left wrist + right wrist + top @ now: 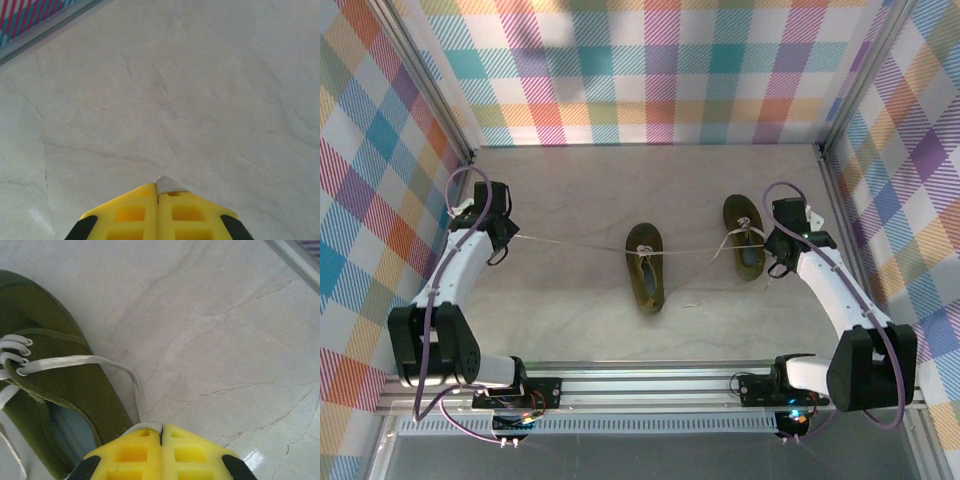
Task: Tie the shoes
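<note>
while both arms reach outward to the sides, the left gripper (159, 189) is pinched fully closed with a small grey-white tip nipped between its yellow fingers (130, 215); from above, a thin pale lace (570, 243) runs taut from it to the first shoe (646, 292), mid-table. right gripper (161, 429) likewise closed tight, on the first shoe's other lace (85, 360) end, pale, that runs taut across the second shoe (75, 390) just beside it. both shoes lie flat on the marbled table (570, 190), toes away from the arm bases, apart from each other; second shoe sits right of the first, slightly farther back. a loose lace end (692, 302) lies between them, nearer the bases.
</note>
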